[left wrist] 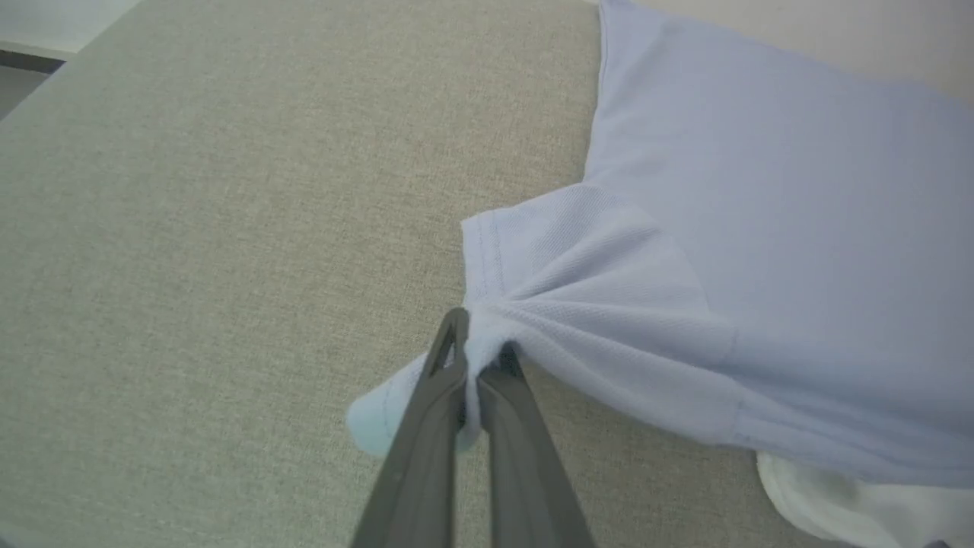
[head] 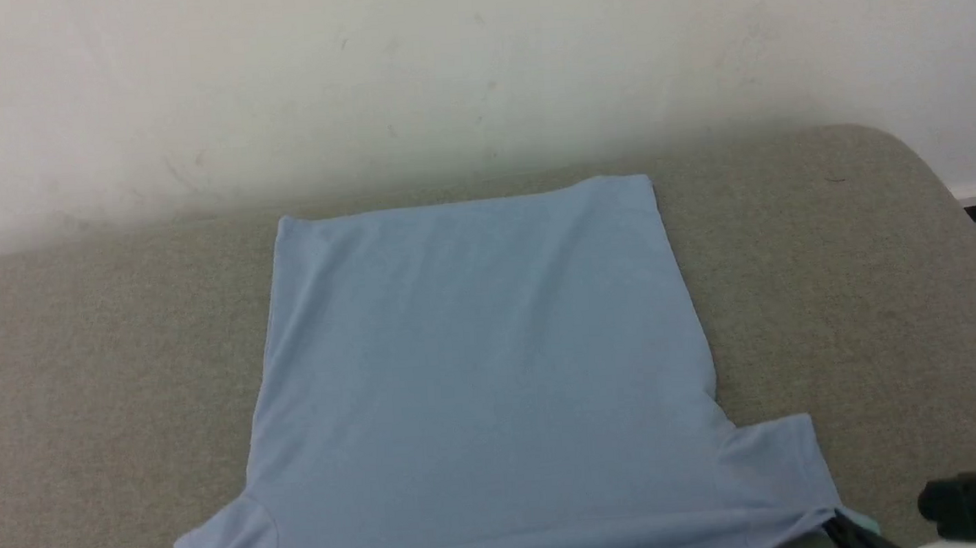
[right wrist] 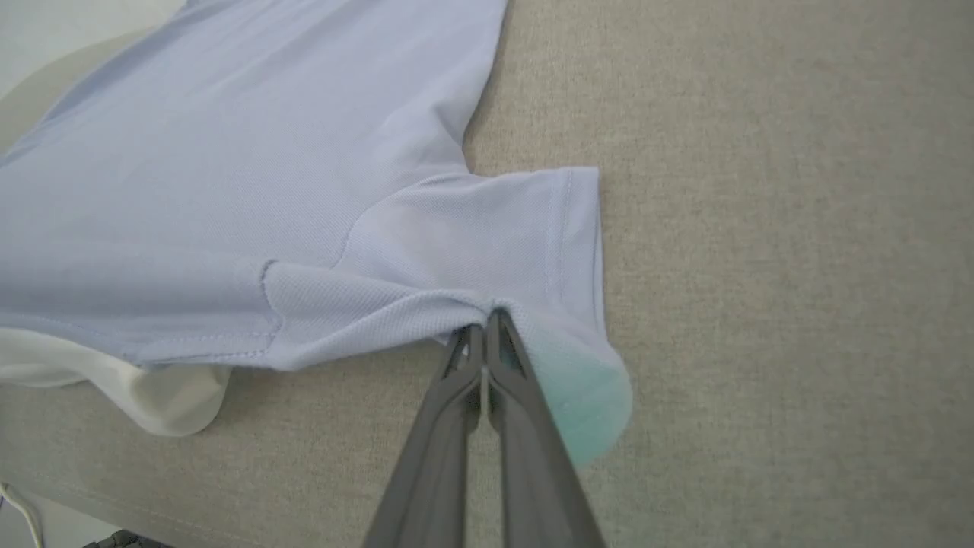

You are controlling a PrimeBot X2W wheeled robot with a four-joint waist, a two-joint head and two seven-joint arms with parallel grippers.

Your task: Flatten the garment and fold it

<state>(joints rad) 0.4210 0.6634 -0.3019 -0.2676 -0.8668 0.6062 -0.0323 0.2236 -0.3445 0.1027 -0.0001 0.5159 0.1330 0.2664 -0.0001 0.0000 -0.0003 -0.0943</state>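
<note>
You have your right gripper (head: 838, 530) at the near sleeve corner of the garment (head: 477, 376), its dark fingers touching the hem. Ahead and to the gripper's left, the light-blue shirt lies spread flat on the grey padded surface (head: 79, 375), reaching toward the pale wall (head: 442, 73).

Left gripper (left wrist: 479, 346): both fingers drawn together, tips pinching garment (left wrist: 761, 190) sleeve edge. Right gripper (right wrist: 484, 323): fingers pressed together, clamping other sleeve's fold. Head view: right fingers low at bottom right, dark wrist housing (head: 964, 503) beside.
</note>
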